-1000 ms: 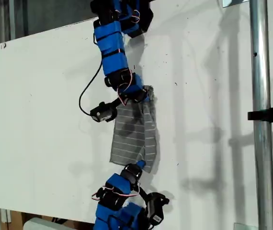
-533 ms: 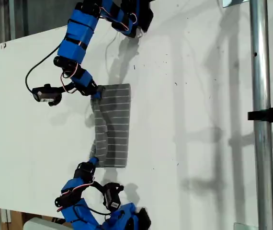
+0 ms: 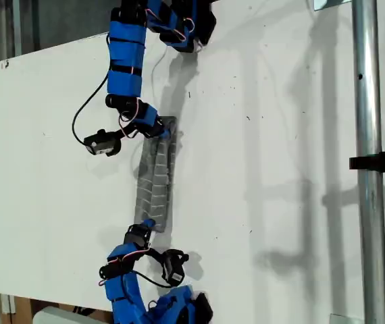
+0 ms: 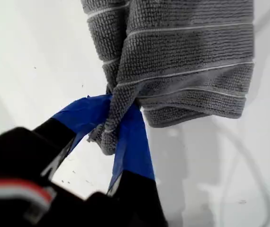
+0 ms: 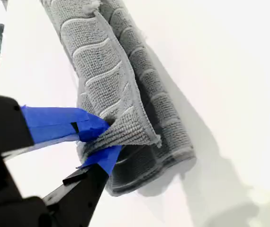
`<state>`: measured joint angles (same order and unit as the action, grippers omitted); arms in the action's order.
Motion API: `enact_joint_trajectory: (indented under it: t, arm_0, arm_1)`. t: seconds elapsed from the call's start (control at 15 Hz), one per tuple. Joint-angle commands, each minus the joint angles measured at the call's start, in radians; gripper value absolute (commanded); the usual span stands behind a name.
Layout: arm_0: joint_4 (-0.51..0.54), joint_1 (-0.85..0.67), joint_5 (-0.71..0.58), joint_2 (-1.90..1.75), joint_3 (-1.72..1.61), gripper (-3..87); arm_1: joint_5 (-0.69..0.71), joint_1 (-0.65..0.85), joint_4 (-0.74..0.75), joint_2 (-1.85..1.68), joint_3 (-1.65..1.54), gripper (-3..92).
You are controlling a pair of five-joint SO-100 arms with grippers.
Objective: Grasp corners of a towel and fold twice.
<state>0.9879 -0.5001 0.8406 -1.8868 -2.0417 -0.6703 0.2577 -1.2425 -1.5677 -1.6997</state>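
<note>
Two grippers pinch opposite ends of the towel (image 3: 155,177), which lies folded into a narrow strip on the white table (image 3: 280,169). My first gripper (image 4: 118,130) is clenched on a bunched corner (image 4: 110,135); my second gripper (image 5: 94,142) clamps a folded corner (image 5: 130,132). My first arm is the upper one and my second arm the lower one in the exterior view.

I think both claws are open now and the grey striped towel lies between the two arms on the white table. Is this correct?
Not quite. Both claws are shut on the towel: the first wrist view shows my first claw pinching a corner, and the second wrist view shows my second claw pinching a folded edge. The rest holds: the towel lies between the arms on the white table.
</note>
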Motion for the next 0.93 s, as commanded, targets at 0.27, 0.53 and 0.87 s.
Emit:
enact_joint_trajectory:
  t: [0.27, 0.53, 0.87]
  arm_0:
    - [-0.146, -0.135, -0.071, 0.156, -0.009, -1.9]
    - [-0.012, -0.15, -0.018, 0.291, 0.12, 14.1]
    - [0.279, -0.075, 0.037, -0.058, 0.114, 16.6]
  arm_1:
    - [0.028, 0.084, 0.152, 0.17, -0.012, -0.2]
    - [0.048, 0.176, 0.126, 0.176, -0.034, 1.5]
    - [0.0, 0.187, -0.118, -0.098, 0.0, 34.5]
